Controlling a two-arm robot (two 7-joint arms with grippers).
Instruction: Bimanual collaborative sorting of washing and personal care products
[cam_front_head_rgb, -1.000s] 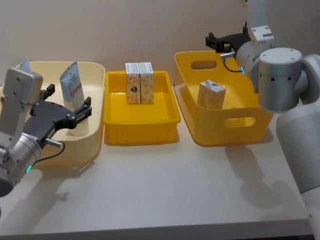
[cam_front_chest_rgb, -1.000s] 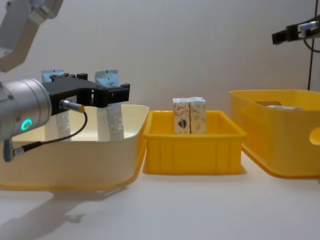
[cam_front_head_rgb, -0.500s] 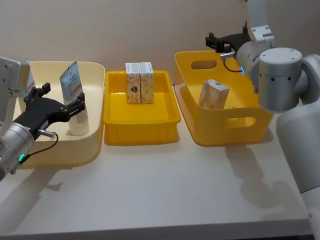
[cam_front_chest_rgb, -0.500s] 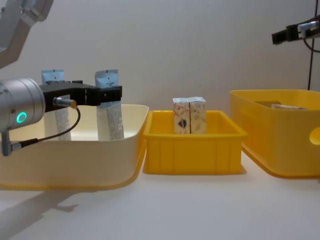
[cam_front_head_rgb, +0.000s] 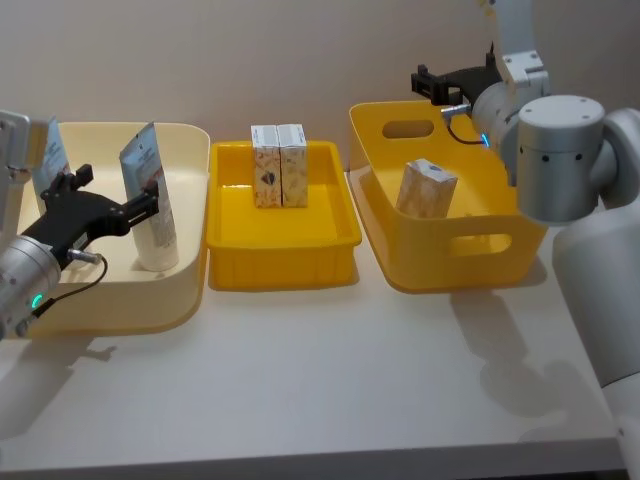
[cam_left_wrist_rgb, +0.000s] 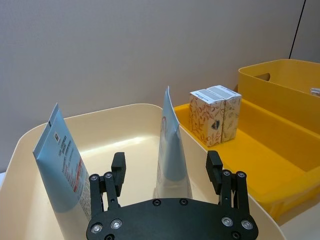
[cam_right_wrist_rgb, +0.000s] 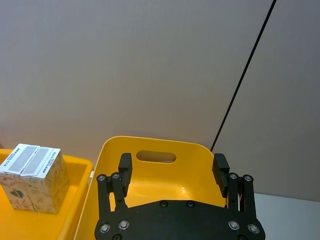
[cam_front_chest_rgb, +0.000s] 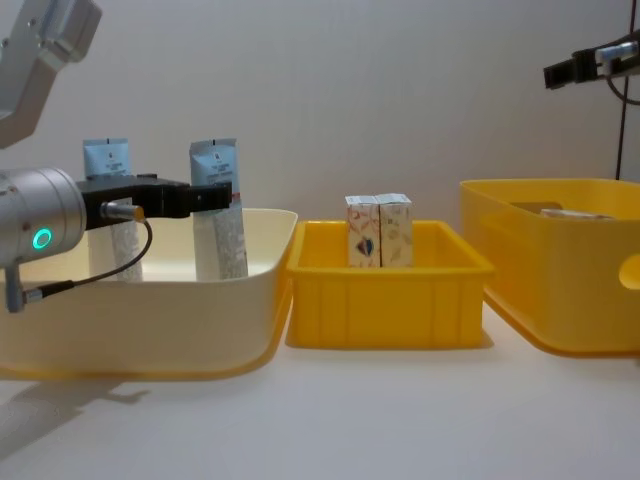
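I count two squeeze tubes (cam_front_chest_rgb: 218, 215), both in the one cream bin (cam_front_head_rgb: 190, 150). I see three cartons: a cream-orange pair (cam_front_head_rgb: 278, 166) and a lone carton (cam_front_head_rgb: 425, 190). There are two yellow bins (cam_front_head_rgb: 280, 265), so three bins altogether.

Left tool (cam_front_head_rgb: 116, 187) farther back from tube (cam_front_head_rgb: 152, 218)

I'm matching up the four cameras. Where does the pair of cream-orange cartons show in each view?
Head view: cartons at the back of the middle yellow tray.
Chest view: cartons at centre, standing in that tray.
Left wrist view: cartons beyond the tube nearest them.
Right wrist view: cartons beside the deep yellow bin.
Shared landmark: the middle yellow tray.
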